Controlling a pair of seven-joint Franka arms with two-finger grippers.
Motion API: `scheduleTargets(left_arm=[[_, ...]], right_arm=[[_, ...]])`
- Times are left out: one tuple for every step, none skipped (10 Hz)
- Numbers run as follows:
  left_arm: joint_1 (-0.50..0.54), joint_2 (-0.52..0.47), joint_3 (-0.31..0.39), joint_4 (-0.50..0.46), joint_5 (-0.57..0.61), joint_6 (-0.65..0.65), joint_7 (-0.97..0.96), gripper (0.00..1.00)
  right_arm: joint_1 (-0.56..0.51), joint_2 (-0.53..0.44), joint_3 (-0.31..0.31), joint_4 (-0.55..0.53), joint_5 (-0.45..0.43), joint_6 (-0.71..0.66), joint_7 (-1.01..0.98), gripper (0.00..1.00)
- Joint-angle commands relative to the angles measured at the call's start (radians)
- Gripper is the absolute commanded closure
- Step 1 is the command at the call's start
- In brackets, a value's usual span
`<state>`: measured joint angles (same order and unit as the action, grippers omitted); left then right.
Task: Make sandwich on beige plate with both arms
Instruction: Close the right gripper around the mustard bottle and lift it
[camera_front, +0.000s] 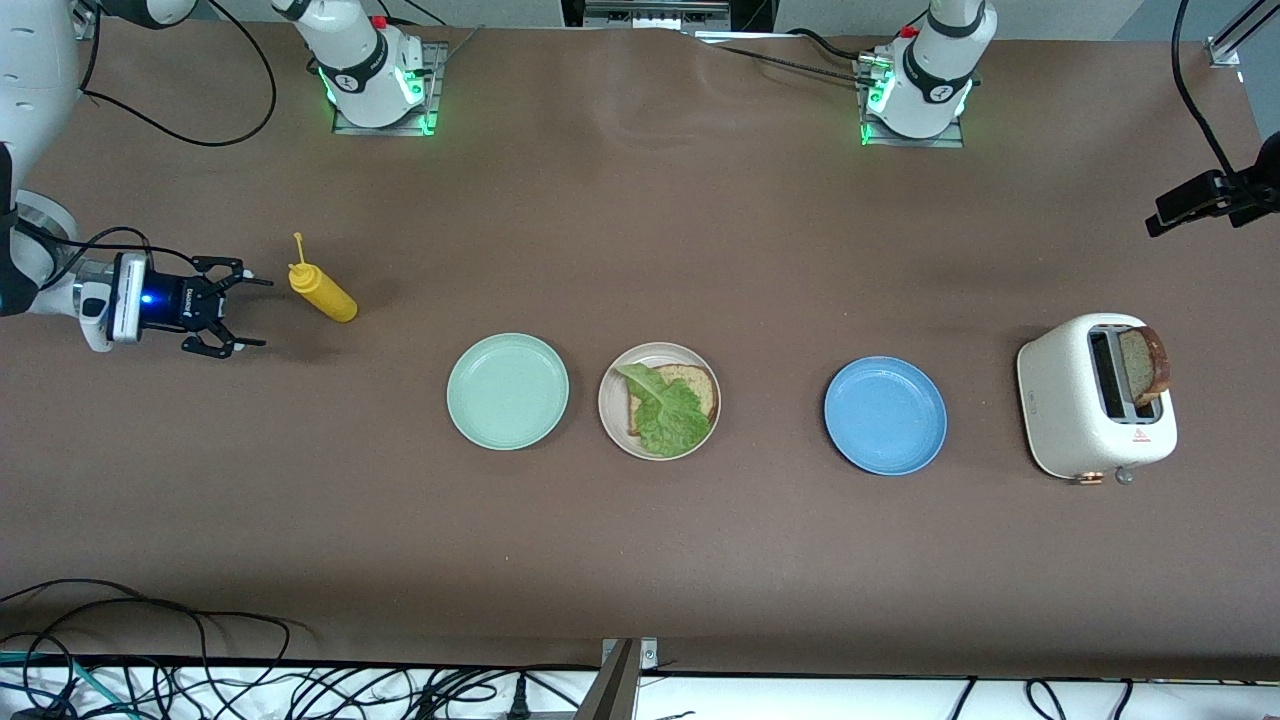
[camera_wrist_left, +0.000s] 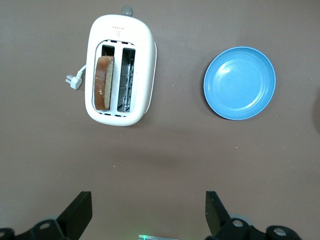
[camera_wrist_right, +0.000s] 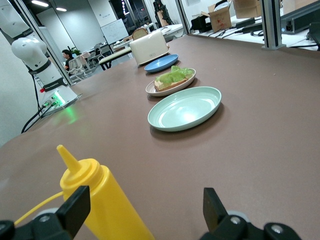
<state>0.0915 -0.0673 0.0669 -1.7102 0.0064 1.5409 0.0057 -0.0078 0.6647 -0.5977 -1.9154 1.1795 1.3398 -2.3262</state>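
- While the beige plate (camera_front: 659, 401) already carries one bread slice (camera_front: 692, 385) with a lettuce leaf (camera_front: 665, 409) laid on it, the sandwich lacks its top slice, but the step in hand looks like fetching the yellow squeeze bottle.
- That second slice (camera_front: 1146, 364) stands upright in one slot of the white toaster (camera_front: 1095, 398), which sits at the left arm's end of the bench (camera_front: 640, 230), beside the blue plate (camera_front: 885, 416).
- The beige plate lies mid-bench, between the mint green plate (camera_front: 507, 391) and the blue plate.
- The left claw (camera_wrist_left: 149, 212) hangs above the bench near the toaster and the blue plate, its fingers spread wide and empty; in the front view it is seen at the right edge.
- The right claw (camera_front: 243, 305) hovers low at the right arm's end of the bench, jaws wide and empty, aimed at the yellow squeeze bottle (camera_front: 322, 289) just in front of it.
- Judging by the layout, the left arm is best placed for the toast: it would need to come over the occupied slot, line its fingers across the thin faces of the slice, close and lift straight up.
- The slice should then go flat over the lettuce, edges matched to the lower slice.
- The bottle stands upright, so a grasp by the right claw would have to span its round body.
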Motion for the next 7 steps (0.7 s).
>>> scheduleTargets(left_arm=[[0.011,0.011,-0.002,0.021,-0.022,-0.008,0.005,0.00],[0.011,0.011,-0.002,0.023,-0.022,-0.008,0.005,0.00],[0.011,0.011,-0.004,0.021,-0.022,-0.008,0.005,0.00],[0.011,0.011,-0.002,0.023,-0.022,-0.008,0.005,0.00],[0.011,0.011,-0.002,0.021,-0.022,-0.008,0.005,0.00],[0.010,0.011,-0.002,0.023,-0.022,-0.008,0.005,0.00],[0.010,0.011,-0.004,0.021,-0.022,-0.008,0.005,0.00]], right_arm=[[-0.012,0.050,0.007,0.021,0.057,-0.044,-0.053,0.00],[-0.015,0.052,0.007,0.010,0.058,-0.038,-0.065,0.00],[-0.015,0.046,0.007,-0.009,0.054,-0.025,-0.088,0.00],[-0.015,0.042,0.007,-0.045,0.054,-0.021,-0.119,0.00],[-0.015,0.042,0.009,-0.066,0.054,-0.007,-0.146,0.00],[-0.017,0.038,0.024,-0.112,0.060,0.008,-0.183,0.00],[-0.018,0.033,0.027,-0.149,0.060,0.010,-0.224,0.00]])
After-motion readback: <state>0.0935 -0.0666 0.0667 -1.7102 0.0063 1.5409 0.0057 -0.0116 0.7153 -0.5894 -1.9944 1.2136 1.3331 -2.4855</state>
